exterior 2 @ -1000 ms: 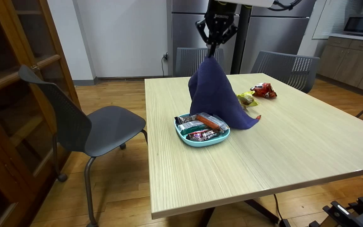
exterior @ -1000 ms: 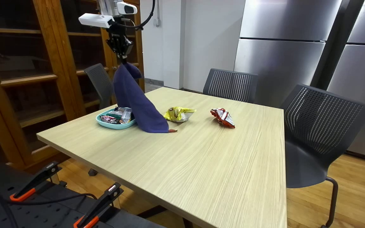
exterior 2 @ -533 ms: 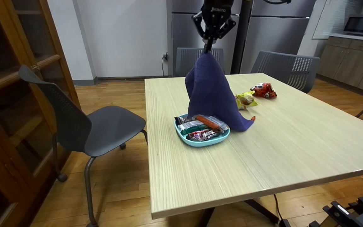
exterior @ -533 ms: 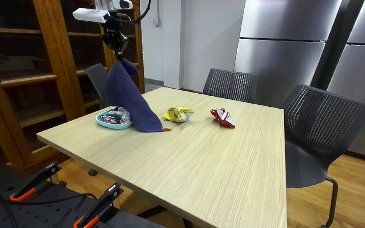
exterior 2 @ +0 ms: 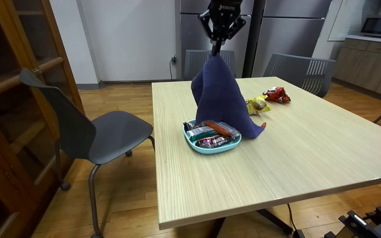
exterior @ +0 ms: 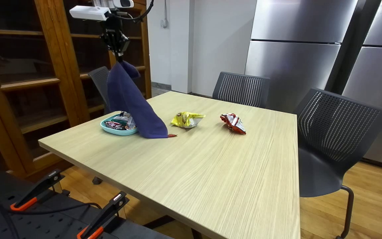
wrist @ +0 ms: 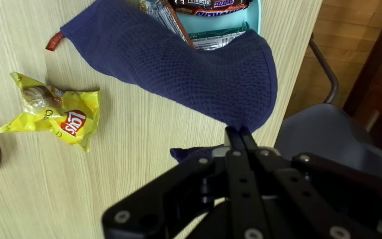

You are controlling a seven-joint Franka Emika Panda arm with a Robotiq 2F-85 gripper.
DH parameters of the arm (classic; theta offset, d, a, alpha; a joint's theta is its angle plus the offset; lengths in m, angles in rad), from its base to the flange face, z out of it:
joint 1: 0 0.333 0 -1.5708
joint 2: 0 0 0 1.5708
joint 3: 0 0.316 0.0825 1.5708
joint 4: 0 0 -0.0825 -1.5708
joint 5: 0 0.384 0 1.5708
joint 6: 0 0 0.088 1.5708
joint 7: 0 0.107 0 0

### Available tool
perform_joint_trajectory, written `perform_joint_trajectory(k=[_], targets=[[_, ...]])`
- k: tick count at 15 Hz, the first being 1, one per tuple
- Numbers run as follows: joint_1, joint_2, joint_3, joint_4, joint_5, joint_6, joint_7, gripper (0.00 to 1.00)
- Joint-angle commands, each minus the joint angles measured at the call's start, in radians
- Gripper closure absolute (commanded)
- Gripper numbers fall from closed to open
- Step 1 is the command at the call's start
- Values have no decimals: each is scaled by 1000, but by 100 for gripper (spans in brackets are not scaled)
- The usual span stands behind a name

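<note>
- Hand (wrist: 238,130): fingers together, clamped on dark purple cloth (exterior 2: 222,96); the high pinch presumably lets it hang in folds under its own weight.
- Cloth's lower end reaches the surface (exterior: 217,159) beside a turquoise tray (exterior 2: 210,151), hiding part of its far side; contact with the wrapped bars (exterior 2: 203,133) cannot be told.
- Bars heaped in tray; raised rim likely keeps them gathered.
- Yellow bag (exterior: 186,120) and red bag (exterior: 233,123) lie apart from tray.
- Surface: pale wood grain.
- Room: dark chairs (exterior: 240,89), glass-fronted cabinet (exterior: 55,49), steel refrigerators (exterior: 290,73), wooden floor (exterior 2: 121,96).
</note>
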Motion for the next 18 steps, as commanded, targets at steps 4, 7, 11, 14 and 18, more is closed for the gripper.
perform_joint_trajectory(k=[4,7,11,14,18], targets=[[-2,-43,20,-5,8,-59,-49,100],[-3,-54,24,-7,9,-68,-58,100],[-5,-82,28,-18,16,-74,-70,100],[-5,-91,31,-17,14,-78,-71,100],[-1,-77,35,-7,1,-89,-66,100]])
